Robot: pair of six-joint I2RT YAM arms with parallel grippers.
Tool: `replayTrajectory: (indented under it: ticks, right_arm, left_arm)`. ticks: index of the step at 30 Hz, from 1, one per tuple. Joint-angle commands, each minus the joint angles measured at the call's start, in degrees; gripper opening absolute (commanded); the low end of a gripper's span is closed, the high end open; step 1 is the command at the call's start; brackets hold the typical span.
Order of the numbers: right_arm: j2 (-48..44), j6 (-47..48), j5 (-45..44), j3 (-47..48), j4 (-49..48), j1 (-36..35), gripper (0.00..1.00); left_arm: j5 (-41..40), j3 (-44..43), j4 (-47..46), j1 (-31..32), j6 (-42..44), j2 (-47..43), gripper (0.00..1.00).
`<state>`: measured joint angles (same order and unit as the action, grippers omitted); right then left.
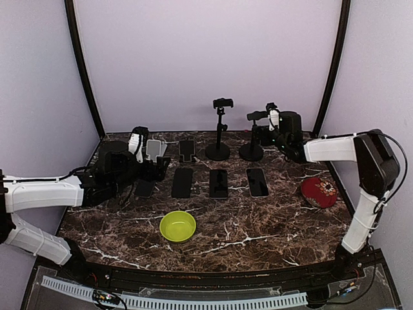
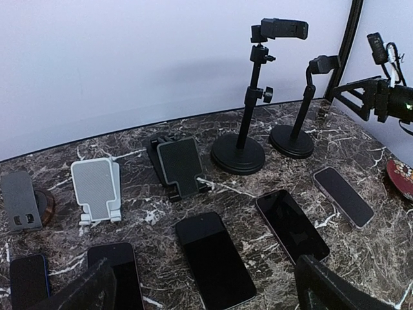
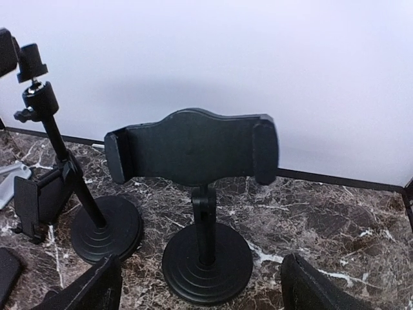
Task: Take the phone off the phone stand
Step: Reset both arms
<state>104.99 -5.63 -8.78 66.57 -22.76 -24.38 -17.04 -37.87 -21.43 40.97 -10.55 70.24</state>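
The right gripper (image 3: 200, 274) shows its two black fingers (image 3: 97, 287) at the bottom corners of the right wrist view. They are spread wide, with nothing held between them. Straight ahead stands the short black phone stand (image 3: 193, 152). It has a matte plastic clamp with a wavy top edge and raised lips at both ends, set sideways on a thin post above a ribbed round base. The clamp is bare.

The phone (image 1: 257, 182) is a slim dark rectangular slab with rounded corners and a glossy, grey-sheened face. It lies flat on the dark brown, white-veined marble table (image 1: 271, 226), just in front of that stand and at the right end of a row, beside a second black phone (image 1: 219, 183).

Left of the short stand, a taller black pole stand (image 1: 219, 129) carries a small clamp on a knobbed joint. Further left are a black folding rest (image 2: 179, 165) and a white perforated rest (image 2: 95, 187).

The left gripper (image 2: 206, 274) hangs over the table's left side, its fingers fully apart and empty. A glossy lime-green bowl (image 1: 178, 226) sits near the front edge. A red patterned round cushion (image 1: 319, 192) lies at the right.
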Motion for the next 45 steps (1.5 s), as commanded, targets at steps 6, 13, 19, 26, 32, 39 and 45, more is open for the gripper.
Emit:
replayTrajectory:
  ticks: [6,13,19,26,32,39,45]
  right_arm:
    - [-13.13,-5.21,1.28,-9.75,3.39,-0.46,0.99]
    - [-21.92,-6.94,3.19,-13.40,9.74,-1.20,1.00]
    - [-26.91,-6.94,3.19,-16.54,14.17,-3.45,1.00]
    - [-34.16,-12.93,5.09,-23.86,17.05,-5.21,0.99]
    - [-41.80,-15.51,4.73,-32.55,17.01,-5.32,0.99]
    - [-46.20,-16.96,5.85,-38.26,15.70,-5.38,0.99]
    - [-46.35,-17.23,5.96,-39.43,14.63,-5.39,0.99]
  left_arm:
    - [6.08,-7.98,9.97,-1.87,-5.23,4.09,0.99]
    - [16.28,-12.75,16.47,-7.13,-9.55,5.35,0.99]
    - [19.82,-15.17,23.51,-10.82,-12.50,5.14,0.99]
    - [21.20,-9.46,24.95,-11.44,-16.72,1.38,0.99]
    - [20.16,-3.25,25.20,-11.45,-19.50,-3.24,0.99]
    - [19.31,0.05,26.54,-11.36,-21.00,-4.03,0.99]
    - [19.22,0.43,25.85,-11.41,-21.10,-3.80,0.99]
